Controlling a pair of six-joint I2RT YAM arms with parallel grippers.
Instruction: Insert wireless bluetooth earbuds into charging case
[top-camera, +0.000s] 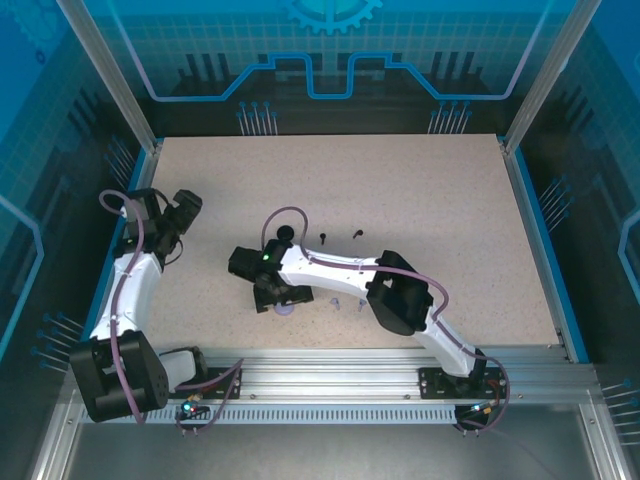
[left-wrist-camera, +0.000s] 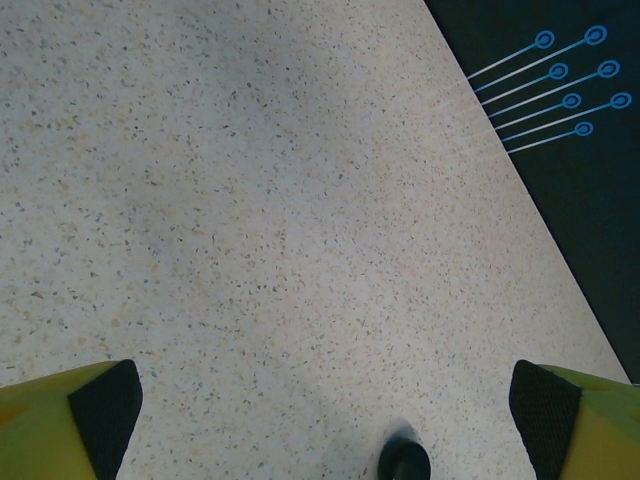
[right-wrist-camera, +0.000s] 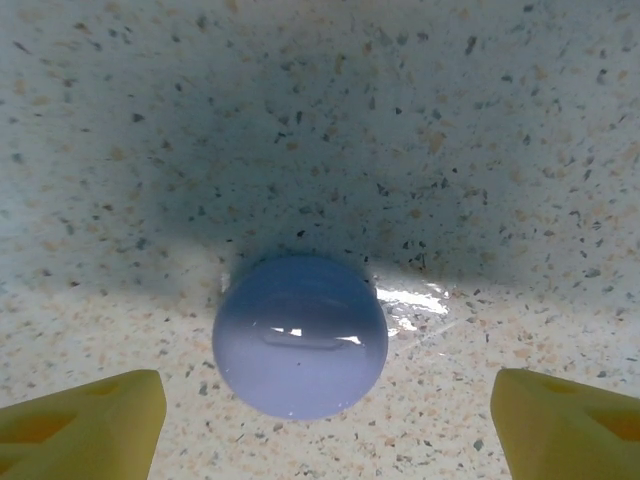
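Scanning the overhead view for the earbuds, I find one black earbud (top-camera: 325, 238) lying on the desk (top-camera: 420, 190) a little left of the middle. A second black earbud (top-camera: 358, 233) lies near it on the right; the two are apart and touch nothing. Both are on the far side of the right forearm. On its near side are two pale specks (top-camera: 338, 301), too small for me to name.

Left of the black pair, by the loop of the right arm's cable, sits a black round thing (top-camera: 285, 235). I cannot tell whether it is a case.

The lilac case (right-wrist-camera: 300, 335) rests on the desk nearer the bases, right under the right hand (right-wrist-camera: 328, 425). Through that wrist camera I see its glossy domed top facing up, and it looks shut. It sits between the two yellow fingers (right-wrist-camera: 90, 420), closer to the one on the picture's left. Speckled desk shows on both sides of it, so neither finger touches it. The right hand is spread wide and has hold of nothing.

The left hand (left-wrist-camera: 325, 415) is off at the left side of the desk, well apart from the case and the earbuds. Its fingers stand fully spread, black pads (left-wrist-camera: 105, 410) facing inward, with bare desk between them and nothing gripped. A small dark rounded thing (left-wrist-camera: 405, 462) pokes in at the bottom edge of that view; I cannot tell what it is.
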